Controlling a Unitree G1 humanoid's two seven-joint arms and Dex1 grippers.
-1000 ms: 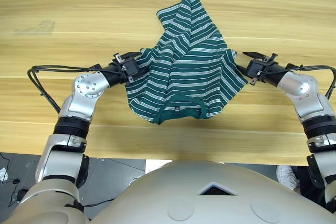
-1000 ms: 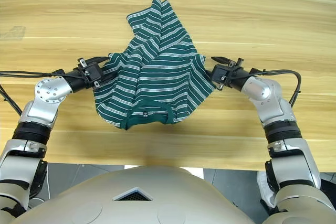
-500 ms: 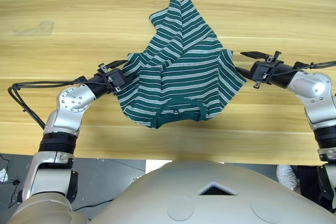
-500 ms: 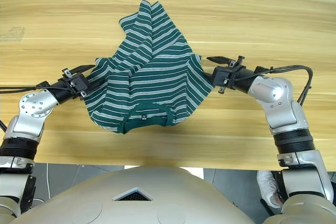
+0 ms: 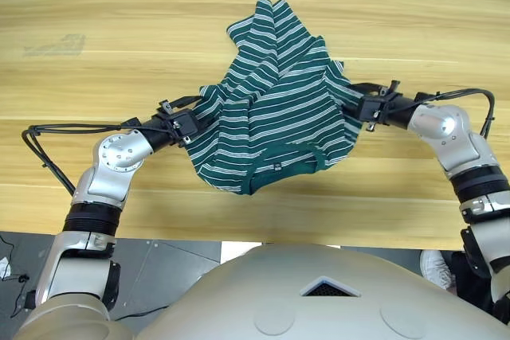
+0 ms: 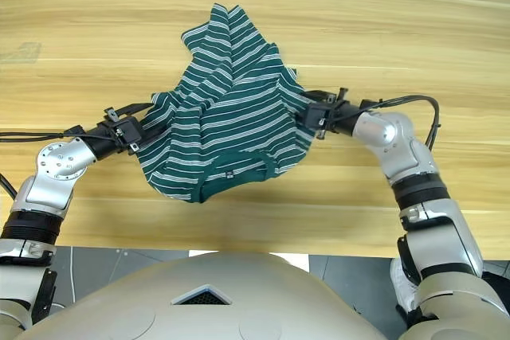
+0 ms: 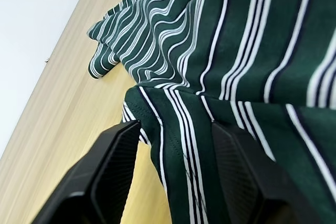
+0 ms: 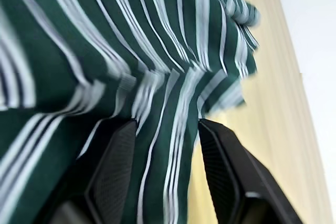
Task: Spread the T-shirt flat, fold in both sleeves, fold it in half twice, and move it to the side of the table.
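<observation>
T-shirt (image 5: pixel 275 121), green-and-white striped, lies crumpled, gripped by left pincer (image 5: pixel 201 115) and right pincer (image 5: pixel 352 99).

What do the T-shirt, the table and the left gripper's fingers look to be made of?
The T-shirt: soft knit fabric, probably cotton jersey, matte; it drapes and bunches in folds. The table: pale wood or wood-look laminate, smooth with a slight sheen; long grain lines. The left gripper's fingers: black, matte, finely textured, likely plastic or rubber.
</observation>
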